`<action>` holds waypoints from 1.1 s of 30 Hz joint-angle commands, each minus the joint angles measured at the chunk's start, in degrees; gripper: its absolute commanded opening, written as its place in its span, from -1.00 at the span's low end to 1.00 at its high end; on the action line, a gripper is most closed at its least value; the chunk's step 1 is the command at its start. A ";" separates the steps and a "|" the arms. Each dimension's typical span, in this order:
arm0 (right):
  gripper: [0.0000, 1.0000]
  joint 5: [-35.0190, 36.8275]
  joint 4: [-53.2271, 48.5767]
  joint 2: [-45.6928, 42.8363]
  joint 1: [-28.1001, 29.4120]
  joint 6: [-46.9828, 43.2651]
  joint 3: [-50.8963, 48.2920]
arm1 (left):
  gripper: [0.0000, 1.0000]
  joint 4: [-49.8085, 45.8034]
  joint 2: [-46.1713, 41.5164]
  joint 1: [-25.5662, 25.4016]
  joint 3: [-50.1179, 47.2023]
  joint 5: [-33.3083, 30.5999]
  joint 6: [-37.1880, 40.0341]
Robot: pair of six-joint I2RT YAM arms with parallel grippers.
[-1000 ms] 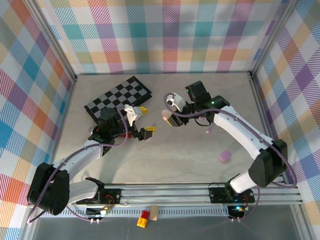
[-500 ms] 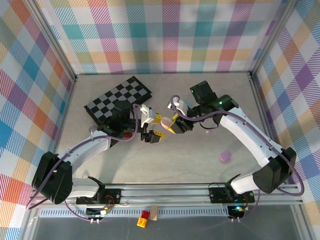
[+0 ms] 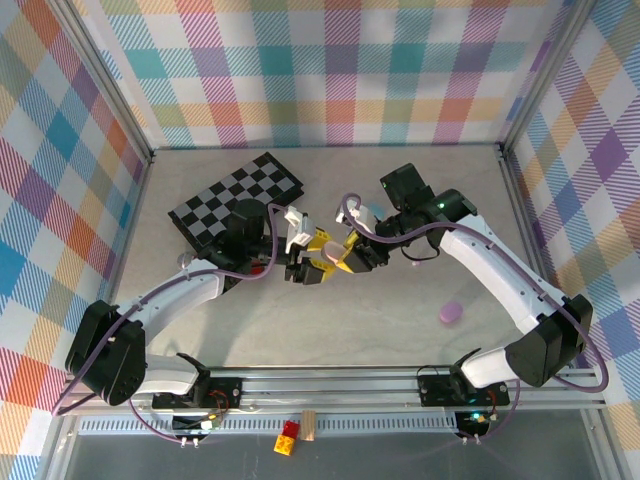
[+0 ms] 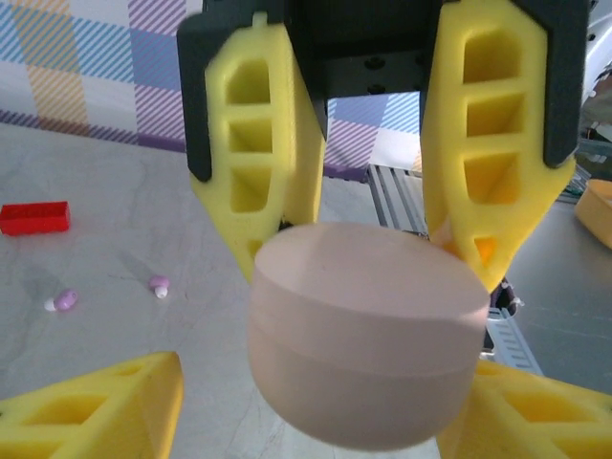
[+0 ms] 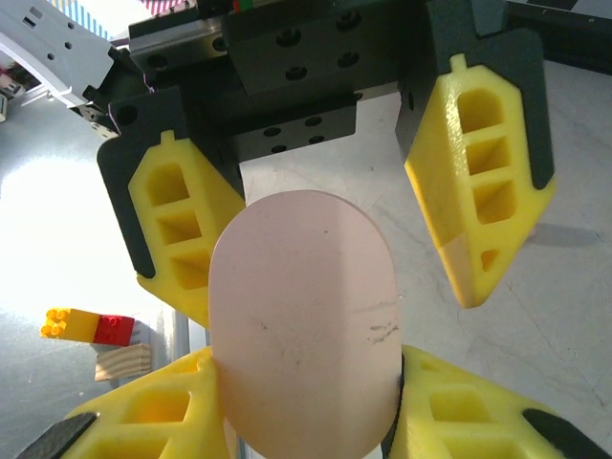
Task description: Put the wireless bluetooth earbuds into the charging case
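Observation:
A pale pink oval charging case [image 5: 304, 330], closed, hangs above the table mid-scene [image 3: 325, 260]. My right gripper [image 5: 306, 387] is shut on it, one finger pressing each side. My left gripper [image 4: 316, 402] faces it head on and is open, its yellow fingers [image 4: 96, 411] spread wide to either side of the case [image 4: 368, 335] without touching it. From above the two grippers meet tip to tip, the left gripper [image 3: 308, 262] and the right gripper [image 3: 348, 254]. Two tiny pink-purple earbuds [image 4: 65, 301] [image 4: 159, 285] lie on the table beyond the case.
A black-and-white checkerboard [image 3: 235, 195] lies at the back left under the left arm. A small red block [image 4: 33, 217] rests near the earbuds. A purple oval case [image 3: 451, 313] sits at the right front. Toy bricks [image 3: 289, 437] lie past the front rail.
The right gripper has carried the pink case slightly up and toward the front. The left gripper has moved right to meet it, so its open fingers now flank the case.

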 commanded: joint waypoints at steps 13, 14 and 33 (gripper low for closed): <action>-0.40 -1.99 -1.25 -0.05 -0.05 -2.03 0.93 | 0.25 5.96 -0.42 -0.42 0.26 3.73 -3.02; -0.40 -1.99 -1.12 -0.02 -0.05 -1.96 1.01 | 0.23 5.88 -0.35 -0.42 0.33 3.91 -2.87; -0.27 0.55 0.50 -0.57 -0.14 -0.95 1.15 | -0.24 3.76 -1.09 -0.51 0.00 4.56 -0.04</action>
